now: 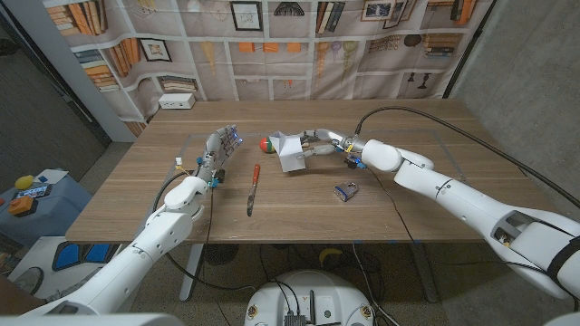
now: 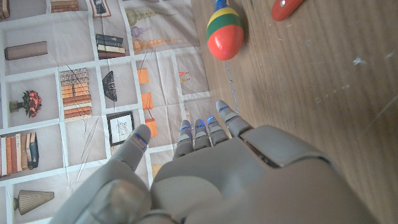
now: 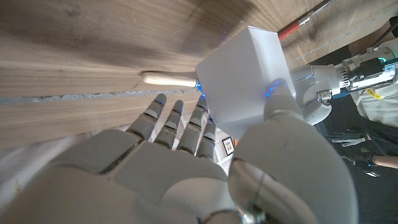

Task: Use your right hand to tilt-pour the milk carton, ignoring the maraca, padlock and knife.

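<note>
Milk carton [image 1: 291,152]: white, tilted, seen at upper centre of the head view, just right of the maraca [image 1: 265,144].
Right hand [image 1: 324,144]: wrapped around the carton, thumb [image 3: 281,127] against 1 face, fingers [image 3: 163,121] reaching beside it.
Left hand [image 1: 217,148]: held over the table [image 1: 417,213] left of centre, fingers apart, nothing gripped.
Knife [image 1: 253,187]: red-handled, laid below the carton.
Padlock [image 1: 345,191]: placed lower right of the carton.

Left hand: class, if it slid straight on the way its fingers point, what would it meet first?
Probably nothing on the table: the left hand points toward the far edge, and the maraca seems off to one side, though depth is unclear.
</note>
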Available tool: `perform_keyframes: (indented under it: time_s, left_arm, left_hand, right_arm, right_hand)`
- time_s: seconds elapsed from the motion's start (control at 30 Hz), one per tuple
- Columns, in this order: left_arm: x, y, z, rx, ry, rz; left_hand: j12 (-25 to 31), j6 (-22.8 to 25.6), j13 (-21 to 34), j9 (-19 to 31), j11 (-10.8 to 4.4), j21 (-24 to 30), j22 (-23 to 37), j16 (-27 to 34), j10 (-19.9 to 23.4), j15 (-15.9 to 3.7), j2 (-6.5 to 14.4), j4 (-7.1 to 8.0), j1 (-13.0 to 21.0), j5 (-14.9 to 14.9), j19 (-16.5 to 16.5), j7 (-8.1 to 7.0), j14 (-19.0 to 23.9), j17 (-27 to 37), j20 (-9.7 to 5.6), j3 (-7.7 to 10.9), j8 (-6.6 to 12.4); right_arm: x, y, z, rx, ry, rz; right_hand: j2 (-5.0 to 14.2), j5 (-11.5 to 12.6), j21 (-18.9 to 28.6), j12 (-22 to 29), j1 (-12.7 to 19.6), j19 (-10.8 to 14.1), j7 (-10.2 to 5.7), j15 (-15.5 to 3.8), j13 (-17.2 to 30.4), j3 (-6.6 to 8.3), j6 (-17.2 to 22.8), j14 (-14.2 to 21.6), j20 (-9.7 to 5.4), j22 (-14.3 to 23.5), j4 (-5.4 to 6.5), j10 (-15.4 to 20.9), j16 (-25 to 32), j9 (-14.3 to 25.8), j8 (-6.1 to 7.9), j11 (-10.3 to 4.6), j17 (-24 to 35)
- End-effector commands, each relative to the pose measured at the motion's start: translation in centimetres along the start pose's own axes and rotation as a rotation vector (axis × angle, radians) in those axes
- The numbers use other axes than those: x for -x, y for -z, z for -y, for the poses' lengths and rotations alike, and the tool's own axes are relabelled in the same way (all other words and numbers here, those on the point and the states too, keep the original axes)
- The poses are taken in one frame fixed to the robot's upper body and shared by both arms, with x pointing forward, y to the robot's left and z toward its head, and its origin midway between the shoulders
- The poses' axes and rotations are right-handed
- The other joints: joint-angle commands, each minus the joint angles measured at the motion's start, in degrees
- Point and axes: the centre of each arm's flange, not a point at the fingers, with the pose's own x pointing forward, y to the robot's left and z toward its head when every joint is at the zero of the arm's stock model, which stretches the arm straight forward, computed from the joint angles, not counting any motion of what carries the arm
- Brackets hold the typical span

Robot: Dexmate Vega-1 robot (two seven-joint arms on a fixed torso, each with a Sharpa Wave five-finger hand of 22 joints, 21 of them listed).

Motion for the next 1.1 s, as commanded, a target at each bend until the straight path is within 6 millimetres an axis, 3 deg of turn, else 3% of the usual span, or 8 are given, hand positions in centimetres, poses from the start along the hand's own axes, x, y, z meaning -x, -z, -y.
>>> perform_keyframes:
  time_s: [0.03, 0.8, 1.1]
  left_arm:
    - [0.11, 0.06, -0.12, 0.002, -0.002, -0.003]
    - [0.09, 0.15, -0.10, 0.002, 0.002, -0.001]
    - [0.19, -0.01, -0.31, 0.000, 0.005, 0.001]
  left_hand:
    - [0.01, 0.39, 0.13, 0.20, -0.18, 0.06, 0.25, 0.21, -0.27, -0.16, 4.84, -0.21, 0.33, -0.10, -0.03, -0.05, -0.01, 0.05, -0.01, 0.28, 0.17]
    - [0.02, 0.47, 0.13, 0.21, -0.10, 0.09, 0.26, 0.23, -0.28, -0.17, 4.88, -0.10, 0.26, -0.09, 0.00, -0.04, 0.02, 0.07, 0.06, 0.33, 0.17]
    - [0.08, 0.53, 0.14, 0.21, -0.16, 0.09, 0.26, 0.24, -0.13, -0.22, 4.84, -0.06, 0.22, -0.09, 0.00, 0.01, 0.07, 0.07, 0.01, 0.35, 0.18]
  right_arm:
    - [-0.43, 0.87, -0.61, -0.007, -0.006, 0.001]
    - [-0.27, 1.72, -1.37, 0.016, 0.002, 0.017]
    - [-0.39, 1.67, -1.55, 0.032, -0.026, 0.016]
  right_hand:
    - [-0.48, 0.12, -0.03, -0.18, 0.09, -0.32, 0.00, 0.21, 0.15, -0.13, -0.81, -0.47, -0.11, 0.06, -0.04, -0.70, -0.36, -0.04, -0.23, 0.01, 0.28]
    - [-0.89, 0.42, -0.11, -0.83, 0.39, -1.45, -1.05, 0.26, 0.34, -0.12, -2.78, -2.18, -0.27, 0.08, -0.18, -3.04, -1.07, -0.13, -0.88, -0.47, 0.47]
    - [-1.01, 0.50, -0.09, -1.59, 0.19, -2.37, -0.43, 1.20, 0.51, -0.14, -7.04, -4.29, 0.04, 0.10, 0.00, -6.77, -1.94, -0.20, -2.51, 0.19, 0.76]
